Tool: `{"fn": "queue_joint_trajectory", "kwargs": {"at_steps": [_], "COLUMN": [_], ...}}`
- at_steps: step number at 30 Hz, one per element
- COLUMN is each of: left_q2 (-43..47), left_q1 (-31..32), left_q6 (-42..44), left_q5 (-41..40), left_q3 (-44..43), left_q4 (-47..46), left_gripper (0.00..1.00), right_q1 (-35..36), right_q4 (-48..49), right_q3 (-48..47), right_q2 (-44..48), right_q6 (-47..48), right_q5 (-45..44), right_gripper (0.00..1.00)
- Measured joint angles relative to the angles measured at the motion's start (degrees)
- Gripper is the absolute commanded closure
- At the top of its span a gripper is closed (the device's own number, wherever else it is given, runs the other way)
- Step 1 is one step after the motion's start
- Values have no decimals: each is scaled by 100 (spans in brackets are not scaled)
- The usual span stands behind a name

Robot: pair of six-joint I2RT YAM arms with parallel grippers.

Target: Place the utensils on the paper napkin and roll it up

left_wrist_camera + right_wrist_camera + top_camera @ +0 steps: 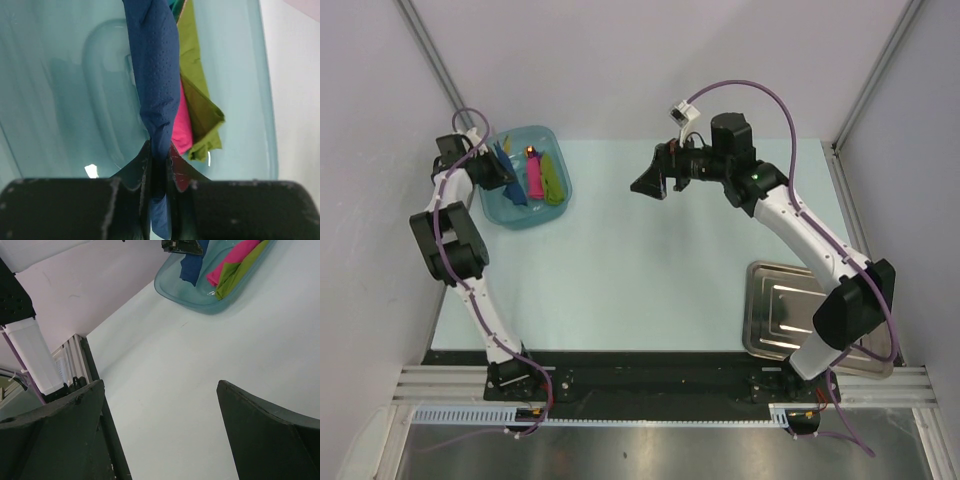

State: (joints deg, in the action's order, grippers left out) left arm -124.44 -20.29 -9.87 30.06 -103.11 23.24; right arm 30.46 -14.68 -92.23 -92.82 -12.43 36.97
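Left gripper (160, 167) pinches paper napkin (155, 75) in tub (60, 100).
Napkin's length runs straight out from the jaws; right gripper (160, 415), wide open, hangs well apart.

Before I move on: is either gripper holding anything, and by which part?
The left gripper pinches the blue napkin near its bunched middle, over the tub. The right gripper is open and empty.

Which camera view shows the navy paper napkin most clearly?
The left wrist view: the napkin appears large and close, pinched in the left claw. The top external view shows only a small blue patch in the teal tub; the right wrist view, a distant blue scrap.
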Motion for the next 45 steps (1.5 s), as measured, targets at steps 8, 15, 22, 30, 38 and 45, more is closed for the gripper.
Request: {"fn": "queue_joint_trajectory", "kwargs": {"at_steps": [8,15,22,30,38,45], "left_q2": [-509,-922,-1226,-1456,-1705,-1757], "left_q1": [-90,-111,-192,-238,-240,-240], "left_q6": [190,146,79,26,-59,-219], "left_q5": [120,369,616,769,957,1073], "left_q3": [-337,-664,-879,-1106,-1447,-1460], "left_q4": [76,83,116,160,197,243], "left_gripper": [100,100,99,95,97,94], "right_q1": [2,35,98,138,184,210], "right_q4": [-9,-90,-160,-280,-455,-522], "right_q3": [0,-7,-122,-319,-490,-651], "right_q2": [-238,-341,-358,-461,-601,-693], "right_q6": [0,13,66,98,173,197], "right_q5": [7,-2,-7,-20,-52,-70], "right_gripper": [0,0,0,0,0,0]}}
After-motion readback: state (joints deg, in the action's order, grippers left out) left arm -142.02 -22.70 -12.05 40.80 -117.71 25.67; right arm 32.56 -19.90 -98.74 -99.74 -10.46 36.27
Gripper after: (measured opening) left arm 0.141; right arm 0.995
